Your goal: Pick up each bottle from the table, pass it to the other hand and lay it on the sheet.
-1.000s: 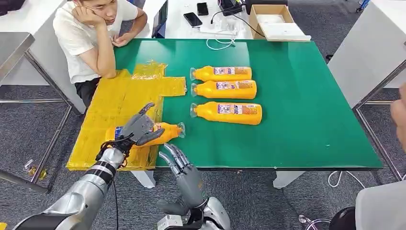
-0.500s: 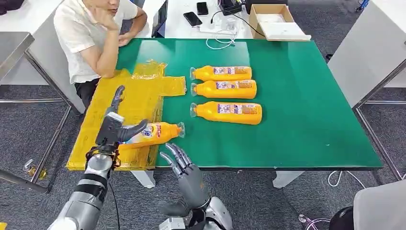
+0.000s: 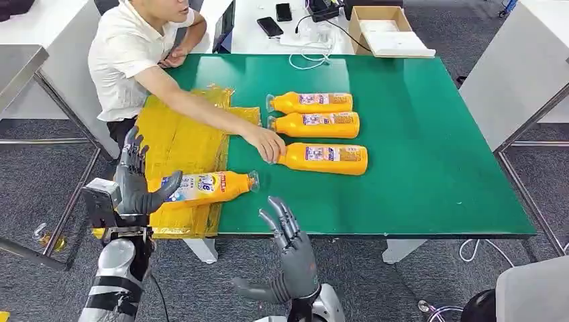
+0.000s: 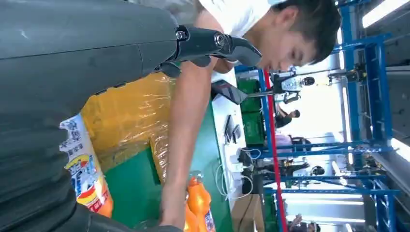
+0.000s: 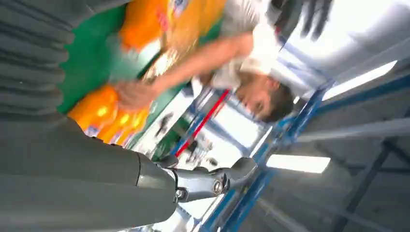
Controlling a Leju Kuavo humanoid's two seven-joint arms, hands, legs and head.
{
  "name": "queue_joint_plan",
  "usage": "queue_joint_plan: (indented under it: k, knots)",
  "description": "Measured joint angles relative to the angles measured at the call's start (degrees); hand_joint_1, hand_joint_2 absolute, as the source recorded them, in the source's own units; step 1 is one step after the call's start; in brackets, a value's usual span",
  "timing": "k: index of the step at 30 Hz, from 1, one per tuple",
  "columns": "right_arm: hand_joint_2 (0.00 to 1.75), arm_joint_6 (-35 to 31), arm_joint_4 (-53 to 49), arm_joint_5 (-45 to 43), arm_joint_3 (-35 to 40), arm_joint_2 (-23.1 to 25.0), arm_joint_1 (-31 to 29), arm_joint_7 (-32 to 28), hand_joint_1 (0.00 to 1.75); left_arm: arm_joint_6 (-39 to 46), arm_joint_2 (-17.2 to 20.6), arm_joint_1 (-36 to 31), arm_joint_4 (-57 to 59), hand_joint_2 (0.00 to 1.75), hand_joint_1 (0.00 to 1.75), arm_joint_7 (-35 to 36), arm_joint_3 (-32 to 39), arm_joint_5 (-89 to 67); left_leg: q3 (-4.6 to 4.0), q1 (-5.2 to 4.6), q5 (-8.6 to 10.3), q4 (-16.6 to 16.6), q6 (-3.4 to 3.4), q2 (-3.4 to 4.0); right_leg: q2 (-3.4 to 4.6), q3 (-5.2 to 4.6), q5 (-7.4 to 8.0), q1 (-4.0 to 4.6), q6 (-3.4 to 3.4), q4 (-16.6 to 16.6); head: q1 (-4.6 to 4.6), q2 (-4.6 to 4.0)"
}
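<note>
An orange bottle (image 3: 204, 188) lies on its side at the near edge of the yellow sheet (image 3: 176, 144), its cap end over the green table (image 3: 416, 154); its label (image 4: 82, 169) is close in the left wrist view. My left hand (image 3: 134, 182) is open beside the bottle's base, thumb close to it, not gripping. My right hand (image 3: 295, 258) is open below the table's front edge, holding nothing. Three more orange bottles (image 3: 315, 124) lie in a row mid-table. A person's hand (image 3: 265, 143) touches the nearest of them at its cap end.
The person sits at the table's far left corner, one arm (image 3: 194, 107) stretched across the sheet. A cardboard box (image 3: 386, 30), phones (image 3: 270, 27) and cables lie beyond the far edge. A pale grey chair is at the lower right.
My left hand let go of the bottle and drew back left off the sheet. My right hand moved slightly right. The person reached across to the nearest bottle of the row.
</note>
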Motion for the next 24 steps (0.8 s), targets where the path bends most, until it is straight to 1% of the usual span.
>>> queue_joint_plan:
  k: [3,7,10,13,18,21,24]
  knots:
    - [0.00,0.00,-3.28,-0.63,-8.66,-0.98,2.09,0.57,0.00,-0.37,-0.24,6.18,-4.35,1.75,0.00,-1.03,-1.86,0.24,-0.10,-0.02,-0.01,0.00,0.01,-0.09,-0.01,-0.08,-0.02,-0.05,0.01,-0.03,0.09,0.00]
    - [0.00,-0.09,-5.83,5.78,-18.93,-1.44,3.78,1.64,0.00,-0.65,-1.03,12.14,-7.91,1.75,0.00,-3.00,-4.77,0.81,-0.13,-0.15,-0.09,0.00,0.08,-0.06,-0.01,-0.11,-0.03,-0.14,0.02,-0.07,0.02,0.00]
    - [0.00,-0.11,-5.83,8.85,-25.44,-2.10,3.54,2.74,0.00,-0.02,-1.38,14.19,-8.69,1.75,0.00,-5.33,-7.56,-1.18,-0.14,-0.16,-0.12,0.00,0.12,-0.09,-0.02,-0.08,-0.04,-0.14,0.04,-0.08,0.02,0.00]
    - [0.00,-0.11,-5.35,9.47,-29.53,-2.75,2.83,3.90,0.00,-0.66,-1.42,15.06,-8.78,1.75,0.00,-5.90,-10.08,-1.58,-0.13,-0.15,-0.12,0.00,0.12,-0.06,-0.01,-0.09,-0.01,-0.13,0.04,-0.08,0.02,0.00]
    - [0.00,-0.11,2.85,16.30,-35.07,-6.18,-3.08,7.54,0.00,-1.14,-1.71,14.54,-8.19,1.75,0.00,-7.47,-13.92,-3.15,-0.09,-0.15,-0.05,0.01,0.15,-0.06,-0.02,-0.01,0.02,-0.12,0.06,-0.08,0.04,0.00]
    - [0.00,-0.11,10.53,19.24,-36.08,-8.15,-7.52,9.36,0.00,-1.14,-1.95,13.92,-7.62,1.75,0.00,-8.22,-15.04,-3.50,-0.05,-0.16,-0.05,0.03,0.16,-0.01,0.00,-0.01,0.05,-0.13,0.07,-0.07,0.00,0.00]
    - [0.00,-0.11,15.75,20.43,-36.80,-9.46,-10.17,9.84,0.00,-1.22,-2.19,13.66,-7.23,1.75,0.00,-8.41,-15.65,-3.50,-0.08,-0.16,-0.04,0.03,0.16,-0.07,-0.02,0.00,0.05,-0.13,0.08,-0.07,0.02,0.00]
